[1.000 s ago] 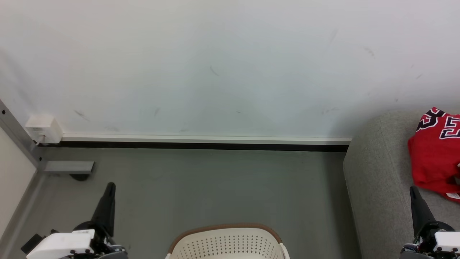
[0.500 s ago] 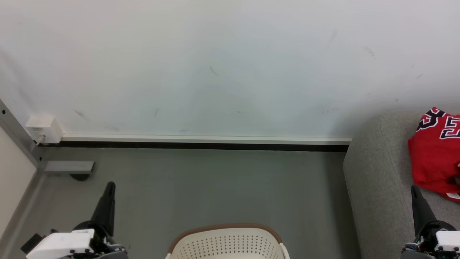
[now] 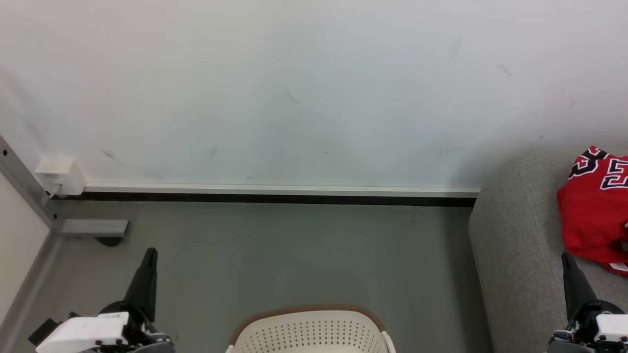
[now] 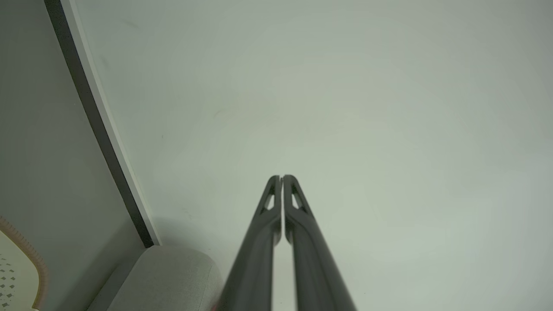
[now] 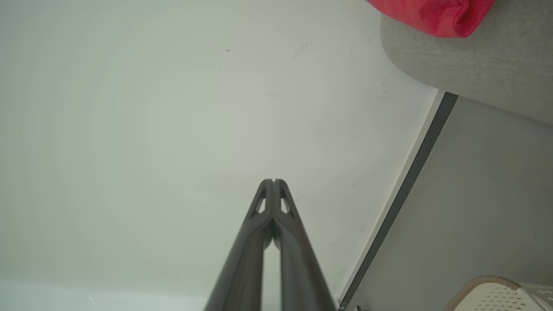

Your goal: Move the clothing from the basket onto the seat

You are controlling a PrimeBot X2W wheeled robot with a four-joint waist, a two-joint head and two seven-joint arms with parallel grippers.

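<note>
The clothing [image 3: 593,215] is a bright red garment with black-and-white block lettering. It lies crumpled on the seat [image 3: 515,245] at the right edge of the head view, where the frame cuts it off. A small white label shows at its lower hem. In the right wrist view a red fold of it rests on the seat's rounded grey edge.

The seat is light grey fabric. It stands against the wall [image 3: 304,88], with its rounded side facing the open floor [image 3: 294,255].

The basket [image 3: 309,333] stands on the floor at the bottom middle of the head view, well apart from the seat. Its brown rim and cream wall with rows of small holes are in view. What lies inside it cannot be told.

The left hand [image 3: 149,255] hovers over the floor to the left of the basket, pointing toward the wall. Its 2 fingers are drawn together with nothing between them. The right hand [image 3: 565,257] is at the lower right, in front of the seat and just below the red garment. Its 2 fingers are also pressed together and hold nothing.

A pale skirting board [image 3: 279,189] with a dark strip beneath runs along the foot of the wall. A small white box [image 3: 60,175] sits at its left end.
</note>
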